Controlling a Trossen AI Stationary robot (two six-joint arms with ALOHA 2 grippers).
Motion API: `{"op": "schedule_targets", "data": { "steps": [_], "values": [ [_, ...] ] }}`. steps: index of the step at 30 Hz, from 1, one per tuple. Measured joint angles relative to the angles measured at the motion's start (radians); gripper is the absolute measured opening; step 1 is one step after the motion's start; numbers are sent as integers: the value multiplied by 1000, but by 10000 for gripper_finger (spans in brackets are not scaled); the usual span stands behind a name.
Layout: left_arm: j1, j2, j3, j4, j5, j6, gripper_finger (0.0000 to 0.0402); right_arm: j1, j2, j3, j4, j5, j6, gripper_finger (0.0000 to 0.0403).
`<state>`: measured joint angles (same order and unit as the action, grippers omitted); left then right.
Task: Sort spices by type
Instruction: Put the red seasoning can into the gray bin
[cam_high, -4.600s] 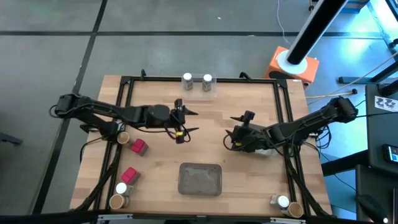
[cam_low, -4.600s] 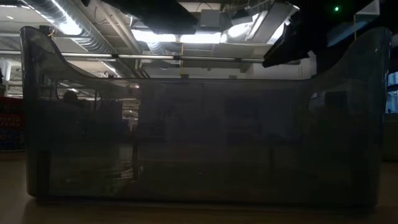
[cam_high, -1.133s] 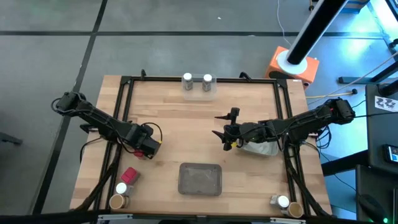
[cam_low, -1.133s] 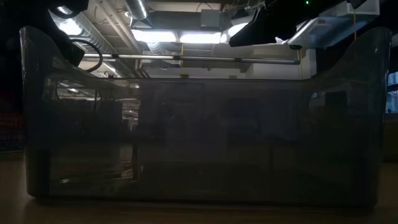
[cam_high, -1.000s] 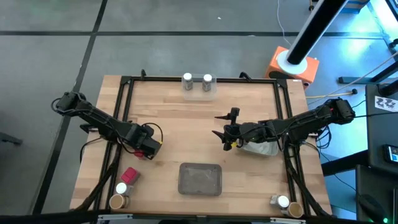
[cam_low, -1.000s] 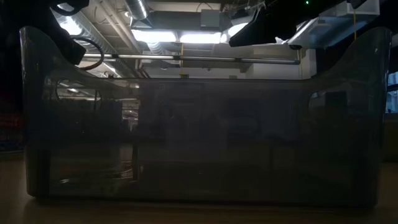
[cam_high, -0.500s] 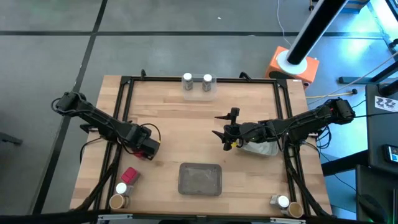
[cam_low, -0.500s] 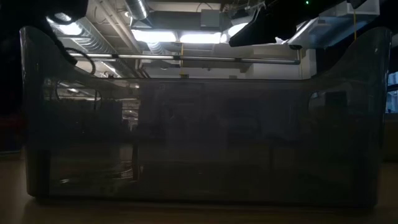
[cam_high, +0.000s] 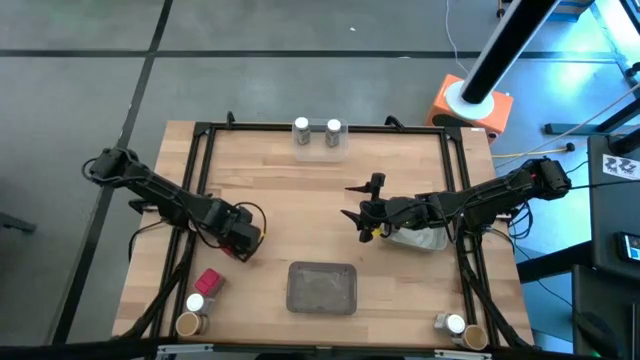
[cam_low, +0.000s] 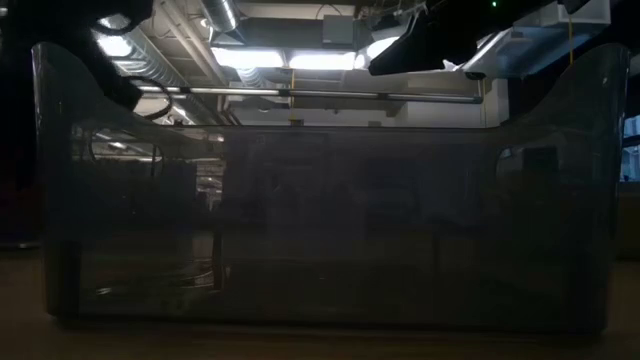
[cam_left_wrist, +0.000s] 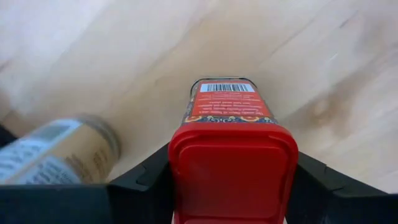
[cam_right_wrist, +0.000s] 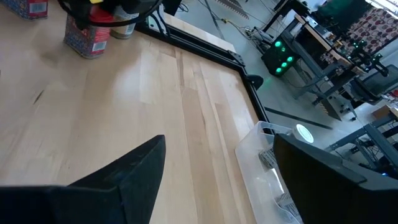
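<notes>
The left gripper (cam_high: 243, 238) reaches low near the wooden table's (cam_high: 320, 190) left edge, its dark fingers (cam_left_wrist: 143, 180) flanking a small red boxy spice pack (cam_left_wrist: 231, 162) (seemingly gripped), beside a tan round jar (cam_left_wrist: 59, 152). The right gripper (cam_high: 362, 207) hovers mid-table, fingers (cam_right_wrist: 124, 174) spread wide and empty, a clear plastic container near it.

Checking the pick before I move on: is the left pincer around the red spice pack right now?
Yes: in the left wrist view the red spice pack sits between the left pincer's dark fingers.
</notes>
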<state>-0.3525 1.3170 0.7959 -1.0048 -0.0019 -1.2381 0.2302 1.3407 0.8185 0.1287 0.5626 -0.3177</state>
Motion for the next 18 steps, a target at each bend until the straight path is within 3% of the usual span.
{"op": "schedule_targets", "data": {
  "steps": [11,18],
  "values": [
    [124,0,174,10,-105,300,202,101,-42,0,-66,-2,101,298],
    [205,4,271,146,-132,540,201,110,-32,0,-128,-101,254,298]
  ]
}}
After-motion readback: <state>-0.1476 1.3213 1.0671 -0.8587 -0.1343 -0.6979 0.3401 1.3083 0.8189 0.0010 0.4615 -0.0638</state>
